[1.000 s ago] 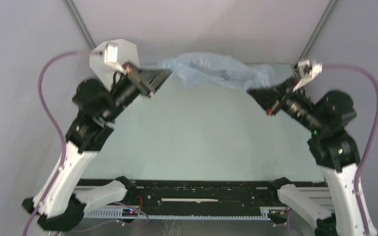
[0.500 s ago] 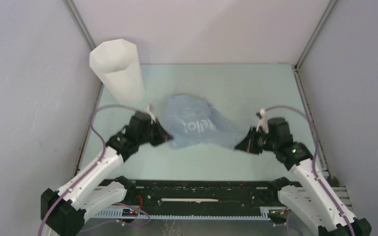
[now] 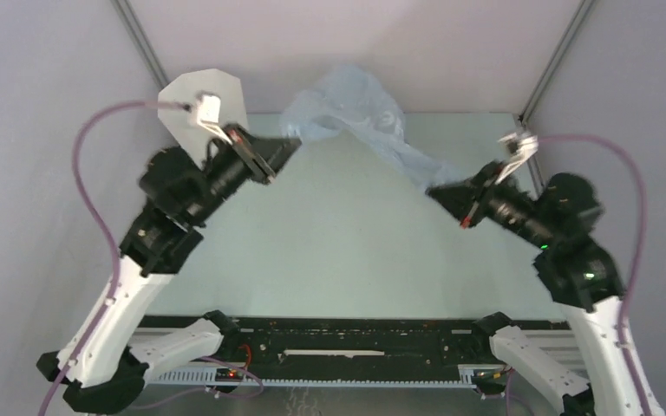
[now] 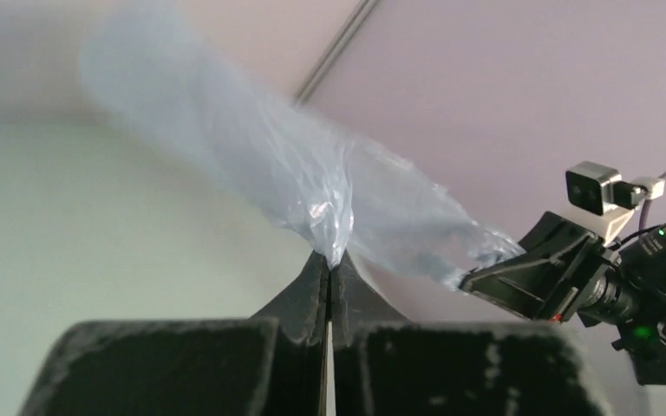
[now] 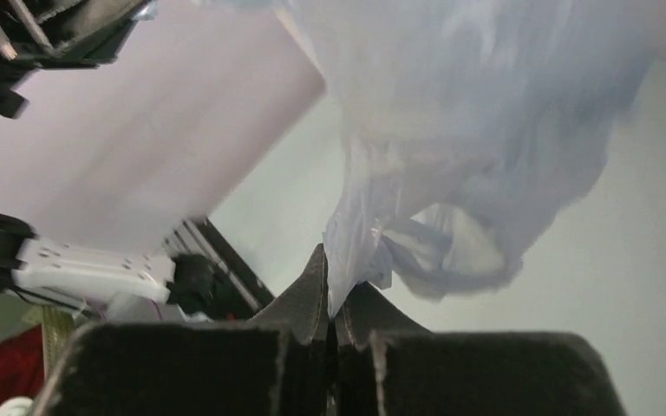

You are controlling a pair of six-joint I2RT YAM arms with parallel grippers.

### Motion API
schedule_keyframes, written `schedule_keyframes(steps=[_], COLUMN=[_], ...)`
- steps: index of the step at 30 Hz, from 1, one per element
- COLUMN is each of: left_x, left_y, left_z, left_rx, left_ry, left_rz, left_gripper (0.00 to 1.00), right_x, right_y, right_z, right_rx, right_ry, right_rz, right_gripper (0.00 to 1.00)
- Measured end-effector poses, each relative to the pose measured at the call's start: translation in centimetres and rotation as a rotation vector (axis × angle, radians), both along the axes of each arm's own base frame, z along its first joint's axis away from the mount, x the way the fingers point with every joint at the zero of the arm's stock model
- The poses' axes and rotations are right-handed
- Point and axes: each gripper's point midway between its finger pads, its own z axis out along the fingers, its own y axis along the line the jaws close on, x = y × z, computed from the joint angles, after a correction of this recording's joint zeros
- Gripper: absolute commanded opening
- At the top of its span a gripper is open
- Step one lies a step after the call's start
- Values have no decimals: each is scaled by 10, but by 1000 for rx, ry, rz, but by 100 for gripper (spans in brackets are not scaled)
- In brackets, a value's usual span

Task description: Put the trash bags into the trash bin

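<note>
The pale blue trash bag (image 3: 355, 113) hangs in the air at the back of the table, stretched between both grippers. My left gripper (image 3: 290, 146) is shut on its left end, beside the trash bin (image 3: 186, 95) at the far left, whose rim shows behind my left wrist. My right gripper (image 3: 436, 191) is shut on the bag's right end, lower and to the right. In the left wrist view the bag (image 4: 312, 173) rises from the closed gripper (image 4: 330, 260). In the right wrist view the bag (image 5: 451, 147) billows above the closed gripper (image 5: 334, 299).
Grey enclosure walls stand on three sides, with metal corner posts (image 3: 139, 39) at the back. The pale green table (image 3: 338, 251) lies below the lifted bag. The arms' base rail (image 3: 347, 342) runs along the near edge.
Both arms have swung up and to the back again, lifting the bag off the table. The bag has gone from lying low in the middle to hanging near the back wall.
</note>
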Motion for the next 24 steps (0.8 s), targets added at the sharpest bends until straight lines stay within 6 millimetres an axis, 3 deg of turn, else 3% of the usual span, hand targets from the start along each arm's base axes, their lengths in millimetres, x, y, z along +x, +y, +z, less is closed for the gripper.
schedule_keyframes(steps=[2,3,5,6,7,8,9,10,11,13,15,17,19,20,21,22,24], left_x=[7,15,18,8,-15,-46,-74,-84,-81,-49,6,55,75,77,70,59,42], left_y=[3,-4,-15,-14,-4,15,33,40,39,25,1,-16,-18,-15,-4,7,24], left_z=[-66,-116,-252,-315,-386,-438,-466,-469,-460,-410,-319,-207,-112,-69,-26,-7,-10], left_rx=[35,62,174,243,333,419,486,504,490,431,362,306,264,235,208,197,216], left_ry=[119,210,492,637,815,978,1095,1131,1116,1015,813,550,329,216,100,40,15], left_rz=[28,22,7,7,13,33,50,55,54,47,29,32,53,72,96,118,142], left_gripper=[0,0,0,0,0,0,0,0,0,0,0,0,0,0,0,0,0], right_x=[1,6,3,-9,-32,-60,-81,-84,-77,-39,3,43,67,67,62,54,39], right_y=[2,5,9,6,-1,-10,-18,-19,-17,-9,-3,0,-1,-4,-6,-8,-11], right_z=[-69,-111,-223,-283,-331,-364,-376,-373,-358,-295,-215,-118,-34,-8,2,0,-30], right_rx=[-30,-54,-131,-181,-233,-278,-304,-300,-274,-187,-124,-85,-56,-48,-46,-49,-61], right_ry=[131,224,513,686,850,983,1063,1066,1029,886,725,514,284,196,155,140,190], right_rz=[3,7,6,-7,-21,-30,-44,-46,-48,-66,-77,-84,-96,-102,-101,-100,-84], right_gripper=[0,0,0,0,0,0,0,0,0,0,0,0,0,0,0,0,0])
